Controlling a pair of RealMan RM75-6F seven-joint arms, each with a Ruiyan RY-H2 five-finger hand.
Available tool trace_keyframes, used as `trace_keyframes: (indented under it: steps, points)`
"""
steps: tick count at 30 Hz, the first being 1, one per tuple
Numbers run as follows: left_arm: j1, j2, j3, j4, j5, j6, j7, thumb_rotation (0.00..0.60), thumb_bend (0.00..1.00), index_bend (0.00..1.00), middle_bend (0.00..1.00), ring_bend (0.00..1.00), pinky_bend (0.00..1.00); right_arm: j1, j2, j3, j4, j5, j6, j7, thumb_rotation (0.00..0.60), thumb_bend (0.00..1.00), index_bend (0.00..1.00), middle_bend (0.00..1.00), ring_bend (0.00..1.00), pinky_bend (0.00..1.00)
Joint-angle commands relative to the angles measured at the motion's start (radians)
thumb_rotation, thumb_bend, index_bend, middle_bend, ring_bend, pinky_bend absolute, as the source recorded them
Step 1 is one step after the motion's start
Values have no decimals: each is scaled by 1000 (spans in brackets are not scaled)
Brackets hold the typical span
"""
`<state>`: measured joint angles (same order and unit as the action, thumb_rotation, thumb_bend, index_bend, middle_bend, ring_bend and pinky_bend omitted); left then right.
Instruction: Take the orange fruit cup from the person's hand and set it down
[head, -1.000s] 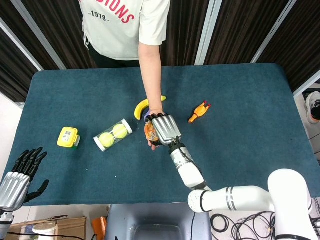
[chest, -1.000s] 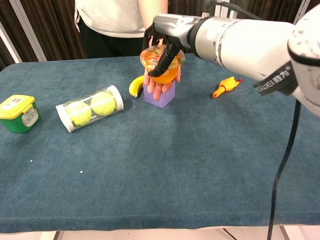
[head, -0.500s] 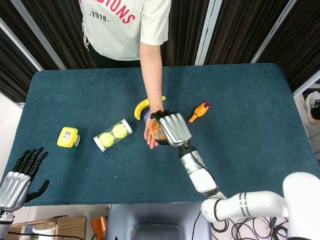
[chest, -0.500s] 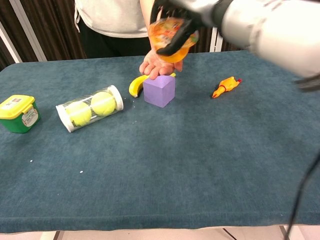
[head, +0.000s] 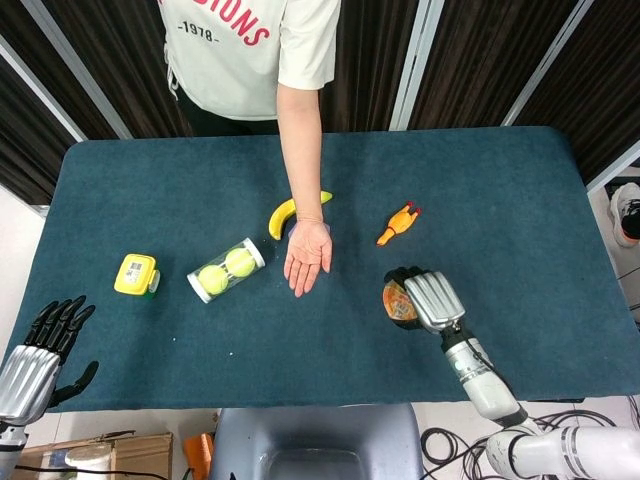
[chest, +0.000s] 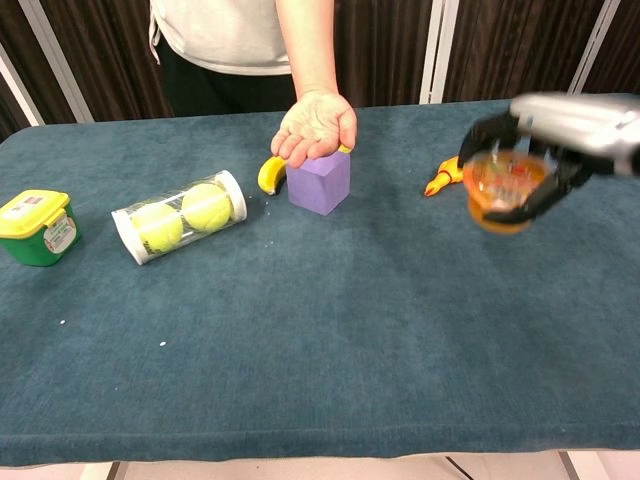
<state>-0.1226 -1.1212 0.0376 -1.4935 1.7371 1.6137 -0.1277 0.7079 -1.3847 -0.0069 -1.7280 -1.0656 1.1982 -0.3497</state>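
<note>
Overhead, table (head: 520, 190) covered in dark teal cloth; person (head: 250, 45) stands at far edge in a pale T-shirt printed in red with letters ending "IONS" above "-1978-"; person's hand (head: 307, 257) held out palm up over mid-table, nothing in it; in chest view it hovers above a purple block (chest: 320, 180).

Right hand (head: 425, 298) well right of the person's hand, fingers curled around the orange fruit cup (chest: 503, 187); cup gripped from above and the side, clear of the cloth in chest view, somewhat blurred; label on lid (head: 400, 302) not legible.

Left hand (head: 35, 355) at near-left table edge, fingers spread, holding nothing.

Clear tube of tennis balls (head: 228, 269) lying on its side, left of the person's hand; banana (head: 288, 212) beside the forearm; yellow-lidded green tub (chest: 36, 227) far left, label too small to read; small orange rubber chicken (head: 398, 223) beyond the cup, right of person's hand.
</note>
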Motion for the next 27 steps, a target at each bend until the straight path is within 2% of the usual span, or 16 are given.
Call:
trace_keyframes:
  steps: [1, 3, 4, 8, 12, 14, 18, 20, 22, 24, 25, 27]
  points:
    - [-1, -1, 1, 1, 2, -3, 1, 600, 384, 0, 0, 0, 26, -19, -79, -22, 123, -26, -107, 69, 600, 254, 155, 222, 202, 431]
    - [-2, -1, 2, 2, 3, -6, 1, 600, 384, 0, 0, 0, 26, -13, -73, -26, 127, -8, -150, 53, 600, 229, 21, 121, 108, 360]
    - [-3, -1, 2, 3, 2, -8, 0, 600, 385, 0, 0, 0, 26, -9, -68, -27, 124, 2, -175, 47, 600, 218, 3, 99, 89, 344]
    - [-6, -1, 1, 2, 0, -14, -1, 600, 385, 0, 0, 0, 26, 0, -36, -35, 101, 30, -224, -1, 600, 177, 0, 19, 11, 254]
    - [-3, 0, 2, 2, 4, -5, -3, 600, 385, 0, 0, 0, 26, -16, 15, -40, 38, 11, -201, -28, 600, 153, 0, 0, 0, 181]
    - [-1, 1, 1, 2, 4, 0, -4, 600, 384, 0, 0, 0, 26, -31, 65, -52, -21, -8, -189, -28, 600, 144, 0, 0, 0, 156]
    - [8, 6, 1, 0, 5, 16, -9, 600, 384, 0, 0, 0, 26, -96, 217, -96, -184, -123, -110, 16, 600, 137, 0, 0, 0, 141]
    - [18, 12, -1, -3, 1, 35, -16, 600, 384, 0, 0, 0, 26, -195, 322, -148, -262, -256, 47, 36, 600, 137, 0, 0, 0, 137]
    - [28, 17, 0, -7, -9, 41, -16, 600, 384, 0, 0, 0, 26, -303, 374, -203, -268, -349, 202, 13, 600, 137, 0, 0, 0, 108]
    - [34, 25, 2, -16, -19, 38, -16, 600, 385, 0, 0, 0, 26, -429, 376, -230, -224, -383, 372, -37, 600, 137, 0, 0, 0, 49]
    - [36, 29, 4, -22, -23, 34, -19, 600, 385, 0, 0, 0, 26, -500, 346, -227, -182, -387, 468, -53, 600, 137, 0, 0, 0, 20]
    - [35, 34, 5, -27, -24, 28, -20, 600, 384, 0, 0, 0, 27, -575, 286, -208, -109, -391, 562, -31, 600, 138, 0, 0, 0, 0]
